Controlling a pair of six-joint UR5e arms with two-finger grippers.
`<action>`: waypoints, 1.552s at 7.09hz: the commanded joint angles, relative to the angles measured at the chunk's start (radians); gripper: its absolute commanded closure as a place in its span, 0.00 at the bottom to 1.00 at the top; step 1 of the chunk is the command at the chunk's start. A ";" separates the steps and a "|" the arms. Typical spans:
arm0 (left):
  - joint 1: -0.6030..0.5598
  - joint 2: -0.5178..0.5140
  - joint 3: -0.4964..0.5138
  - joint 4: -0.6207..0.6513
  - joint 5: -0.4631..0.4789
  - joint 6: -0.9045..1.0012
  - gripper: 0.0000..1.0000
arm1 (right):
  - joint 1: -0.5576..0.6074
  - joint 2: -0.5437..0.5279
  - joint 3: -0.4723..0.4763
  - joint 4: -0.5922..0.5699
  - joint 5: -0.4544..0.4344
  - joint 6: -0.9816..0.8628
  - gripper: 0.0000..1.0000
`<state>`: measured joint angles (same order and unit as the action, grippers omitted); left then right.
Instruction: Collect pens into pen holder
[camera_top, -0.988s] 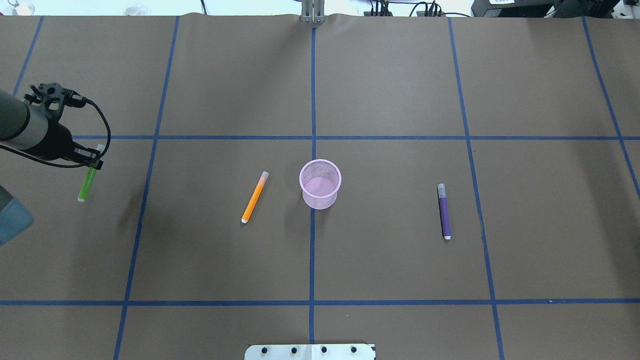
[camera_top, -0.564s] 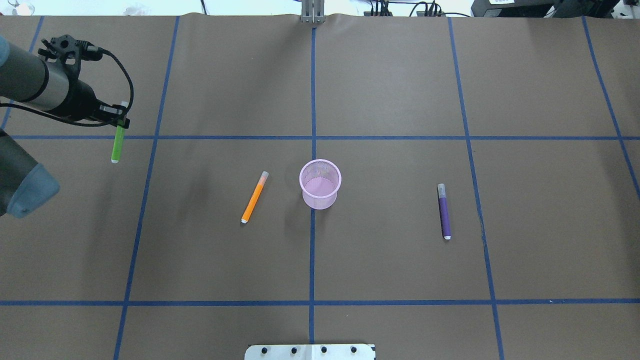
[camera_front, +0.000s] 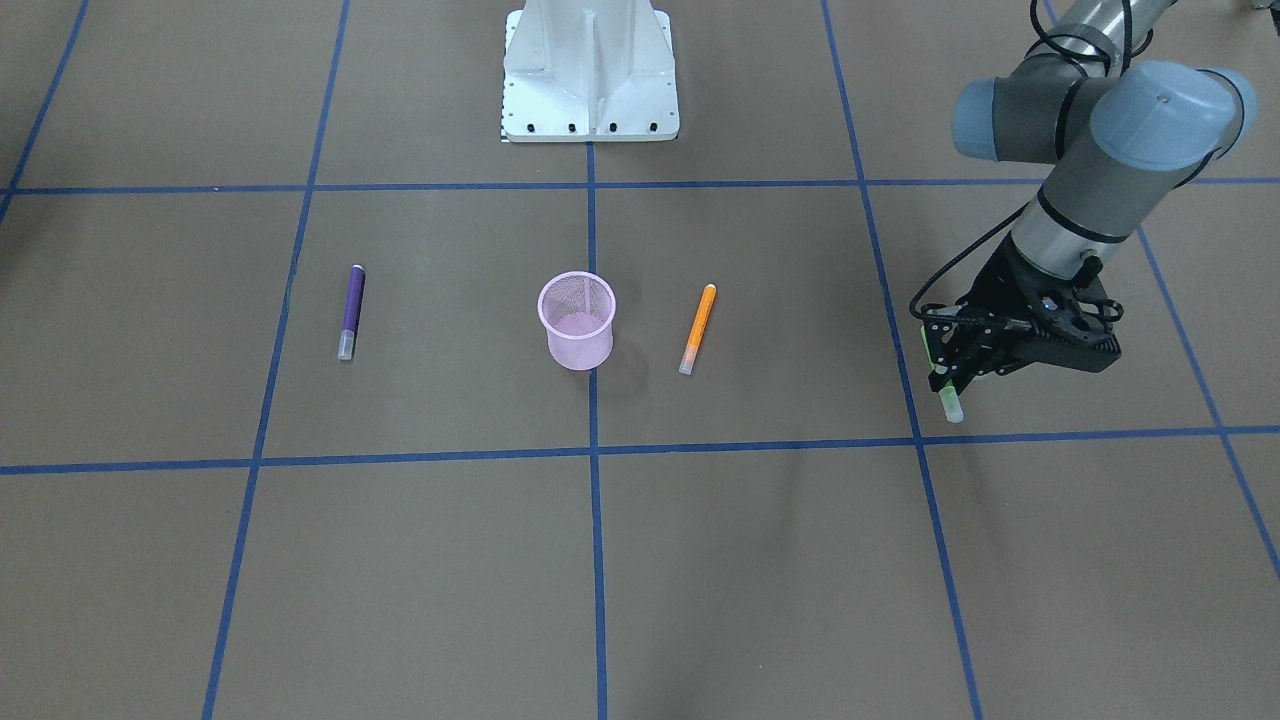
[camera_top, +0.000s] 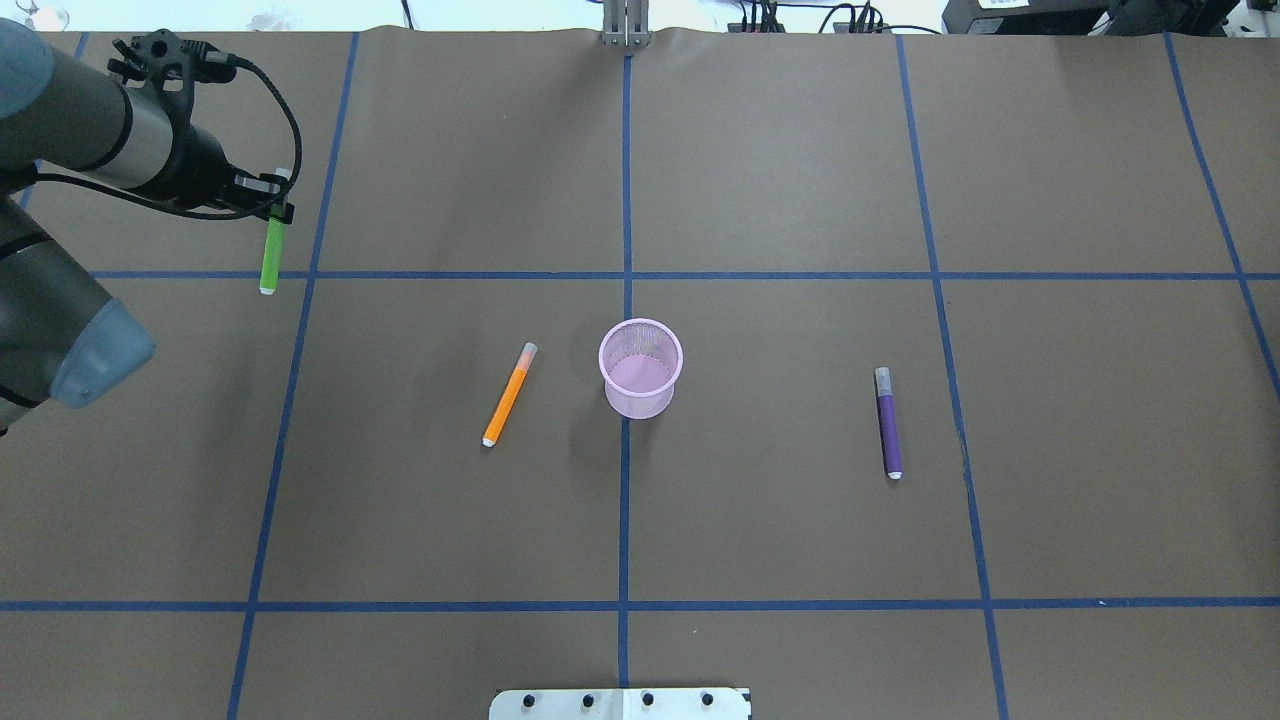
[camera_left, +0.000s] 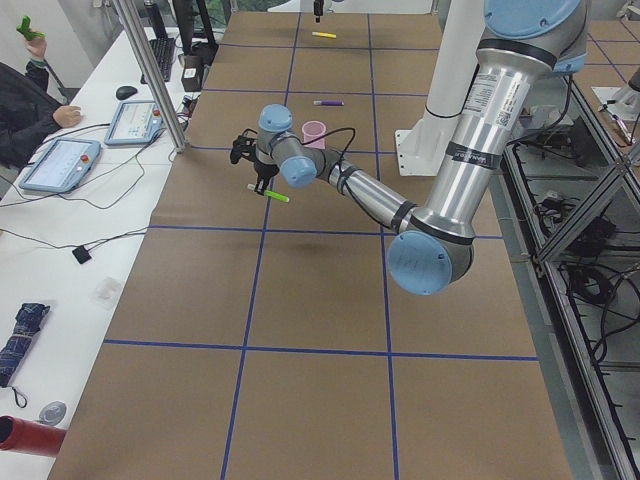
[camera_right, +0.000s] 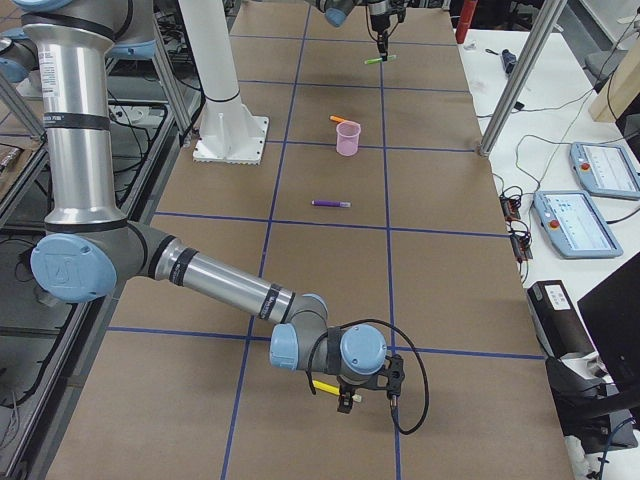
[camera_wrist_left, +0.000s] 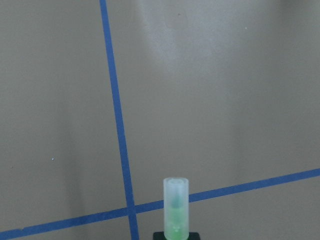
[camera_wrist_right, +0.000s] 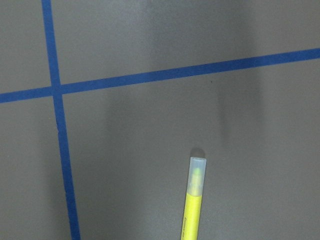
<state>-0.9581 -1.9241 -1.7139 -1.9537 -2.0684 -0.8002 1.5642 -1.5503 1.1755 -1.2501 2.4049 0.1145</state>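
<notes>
My left gripper (camera_top: 270, 200) is shut on the green pen (camera_top: 269, 256) near its cap end and holds it above the table at the far left. The left wrist view shows the pen's pale cap (camera_wrist_left: 176, 200) pointing out over blue tape lines. The pink mesh pen holder (camera_top: 640, 368) stands upright at the table's middle. The orange pen (camera_top: 509, 395) lies just left of it and the purple pen (camera_top: 888, 422) lies well to its right. My right gripper (camera_right: 350, 388) is low over the yellow pen (camera_wrist_right: 192, 205); it is open.
Brown paper with a blue tape grid (camera_top: 625, 275) covers the table. The robot's white base (camera_front: 588, 70) stands at the near middle edge. Operator desks with tablets (camera_left: 60, 165) run along the far side.
My left arm has carried the green pen up off the table, away from the robot and toward the middle. The other pens and the holder have not moved.
</notes>
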 joint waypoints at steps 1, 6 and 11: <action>0.001 -0.016 0.016 -0.001 0.007 0.001 1.00 | -0.030 0.016 -0.043 0.001 0.000 0.011 0.00; 0.001 -0.021 0.028 -0.001 0.007 0.004 1.00 | -0.035 0.082 -0.171 0.008 -0.004 0.013 0.02; 0.001 -0.021 0.033 -0.001 0.005 0.007 1.00 | -0.079 0.085 -0.182 0.011 -0.064 0.013 0.16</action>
<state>-0.9572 -1.9451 -1.6821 -1.9543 -2.0620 -0.7936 1.5009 -1.4665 0.9934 -1.2411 2.3673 0.1273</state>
